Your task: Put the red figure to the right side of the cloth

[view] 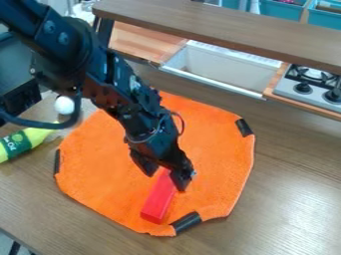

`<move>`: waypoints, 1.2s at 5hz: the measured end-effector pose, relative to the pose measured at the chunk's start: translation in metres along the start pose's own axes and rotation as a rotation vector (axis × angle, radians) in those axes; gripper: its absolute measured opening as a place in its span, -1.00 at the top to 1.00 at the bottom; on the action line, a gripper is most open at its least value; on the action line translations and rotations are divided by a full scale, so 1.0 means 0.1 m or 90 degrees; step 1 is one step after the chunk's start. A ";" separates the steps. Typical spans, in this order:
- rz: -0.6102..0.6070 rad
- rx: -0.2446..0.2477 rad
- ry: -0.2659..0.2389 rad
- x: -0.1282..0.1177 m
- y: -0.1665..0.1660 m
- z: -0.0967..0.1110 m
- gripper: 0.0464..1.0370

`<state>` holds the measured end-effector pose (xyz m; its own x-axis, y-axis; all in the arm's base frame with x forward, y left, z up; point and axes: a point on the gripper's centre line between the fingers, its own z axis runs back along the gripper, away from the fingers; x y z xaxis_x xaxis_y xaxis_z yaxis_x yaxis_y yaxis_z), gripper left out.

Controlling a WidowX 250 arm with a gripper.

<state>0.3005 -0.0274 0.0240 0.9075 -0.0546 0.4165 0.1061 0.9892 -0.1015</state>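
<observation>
Here, a black pincer (164, 175) meets the far end of the red block (158, 200) on an orange cloth (100, 169); whether it grips, I cannot tell. Pickup seems underway; next, a secure hold, then rightward.

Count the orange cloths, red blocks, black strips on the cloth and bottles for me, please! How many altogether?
Orange cloth: 1
Red block: 1
Black strips on the cloth's edge: 3 that I can see
Bottle: 1
Total: 6
</observation>
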 end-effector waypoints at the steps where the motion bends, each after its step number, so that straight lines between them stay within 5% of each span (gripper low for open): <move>1: 0.000 0.026 0.013 -0.03 0.00 -0.02 -0.92; 6: 0.000 0.063 0.051 -0.11 -0.02 -0.31 -0.84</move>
<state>0.3027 -0.0335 -0.0088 0.9375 -0.0613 0.3426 0.0687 0.9976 -0.0097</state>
